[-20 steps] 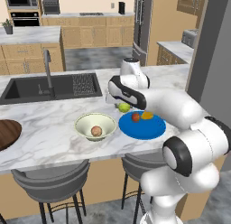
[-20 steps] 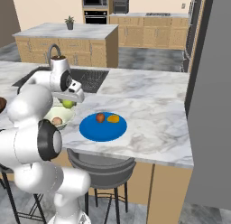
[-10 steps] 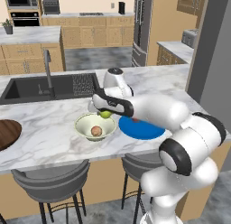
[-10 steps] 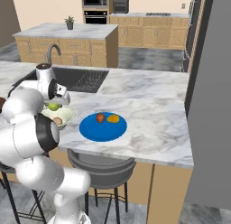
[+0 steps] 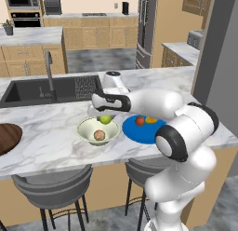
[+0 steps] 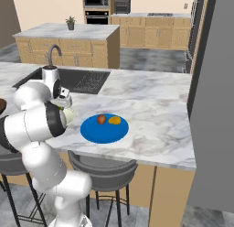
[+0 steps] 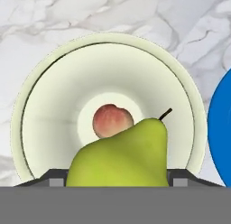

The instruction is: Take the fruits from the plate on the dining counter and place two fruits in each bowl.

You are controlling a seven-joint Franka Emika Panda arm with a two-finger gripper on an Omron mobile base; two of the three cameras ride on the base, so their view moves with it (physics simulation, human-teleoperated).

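My gripper [image 5: 106, 114] is shut on the yellow-green pear [image 5: 106, 118] and hangs just above the cream-white bowl [image 5: 86, 130]. In the hand view the pear [image 7: 119, 157] sits between the dark fingertips [image 7: 54, 180], over the bowl's inside. A pinkish peach [image 7: 113, 120] lies in the bowl's middle, also seen from the left base [image 5: 99, 135]. The blue plate [image 5: 146, 133] to the right carries a red apple [image 5: 139, 120] and an orange-yellow fruit [image 5: 150, 119]. The dark wooden bowl [image 5: 7, 138] rests at the far left of the dining counter [image 5: 56, 148].
A black sink [image 5: 32, 91] with a tall faucet [image 5: 48, 67] is set into the counter behind the bowls. Grey stools [image 5: 51, 186] stand under the counter's front edge. A dark wall panel [image 6: 215, 84] rises at the right end.
The arm has swung left with the pear, from above the blue plate to above the cream-white bowl. The fruits on the plate and the peach have stayed put.
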